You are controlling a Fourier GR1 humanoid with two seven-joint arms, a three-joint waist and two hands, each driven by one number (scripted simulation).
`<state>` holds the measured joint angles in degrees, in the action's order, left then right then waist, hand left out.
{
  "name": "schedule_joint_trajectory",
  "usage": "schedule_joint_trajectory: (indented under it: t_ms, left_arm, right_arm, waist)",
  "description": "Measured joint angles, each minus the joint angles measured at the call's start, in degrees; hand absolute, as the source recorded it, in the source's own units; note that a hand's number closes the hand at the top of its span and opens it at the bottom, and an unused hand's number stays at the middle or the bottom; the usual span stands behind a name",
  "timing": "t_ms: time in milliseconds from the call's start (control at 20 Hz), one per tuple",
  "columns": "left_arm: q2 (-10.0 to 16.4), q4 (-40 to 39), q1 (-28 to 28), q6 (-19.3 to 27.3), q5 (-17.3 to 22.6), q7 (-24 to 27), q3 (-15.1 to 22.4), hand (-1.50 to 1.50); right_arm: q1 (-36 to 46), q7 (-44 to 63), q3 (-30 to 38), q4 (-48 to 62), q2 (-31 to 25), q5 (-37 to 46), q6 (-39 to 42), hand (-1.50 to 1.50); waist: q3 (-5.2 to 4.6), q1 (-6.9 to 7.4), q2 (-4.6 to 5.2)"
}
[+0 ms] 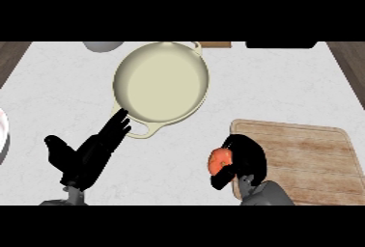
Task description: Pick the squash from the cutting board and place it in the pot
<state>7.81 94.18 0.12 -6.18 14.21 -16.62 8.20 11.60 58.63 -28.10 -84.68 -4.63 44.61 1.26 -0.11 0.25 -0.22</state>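
The right robot hand curls around the orange squash, which shows at its left side. The cream pot lies ahead-left of it. The left robot hand is open, its fingers straight, beside the pot's handle.

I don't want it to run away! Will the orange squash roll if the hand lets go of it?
Probably yes: the squash looks rounded, so on the flat counter it might roll. It seems stiff, since it shows no denting inside the curled fingers of the right hand. Its smooth-looking skin could be a bit slippery.
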Motion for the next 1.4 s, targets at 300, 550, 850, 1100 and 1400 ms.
schedule_joint_trajectory:
  t_ms: [300,550,850,1100,1400]
  left_arm:
    - [-0.5,0.2,-0.6,0.3,-0.5,-0.9,-0.1,0.00]
    - [-1.0,0.0,-0.4,0.2,-0.4,-0.7,-0.3,0.00]
    - [-1.2,0.1,0.0,0.5,-0.6,-0.8,-0.4,0.00]
    - [-1.2,-0.5,-0.2,0.1,-0.8,-0.4,-0.3,0.00]
    - [-0.9,0.3,0.2,-0.7,-0.7,-0.7,-0.1,0.00]
  right_arm:
    - [1.1,6.0,-13.2,-2.1,3.0,4.7,-2.6,1.50]
    - [2.3,9.4,-17.1,-5.2,3.4,11.0,-3.0,1.50]
    - [3.7,11.8,-17.2,-14.0,3.4,23.0,-1.2,1.50]
    - [9.0,12.3,-16.8,-23.6,3.4,28.3,2.9,1.50]
    - [19.5,12.6,-14.1,-29.4,3.5,27.0,6.6,1.50]
  waist:
    - [0.07,0.15,0.12]
    - [0.06,-0.17,0.01]
    - [0.00,-0.99,-0.35]
    - [-0.01,-0.74,-0.32]
    - [-0.02,0.22,-0.20]
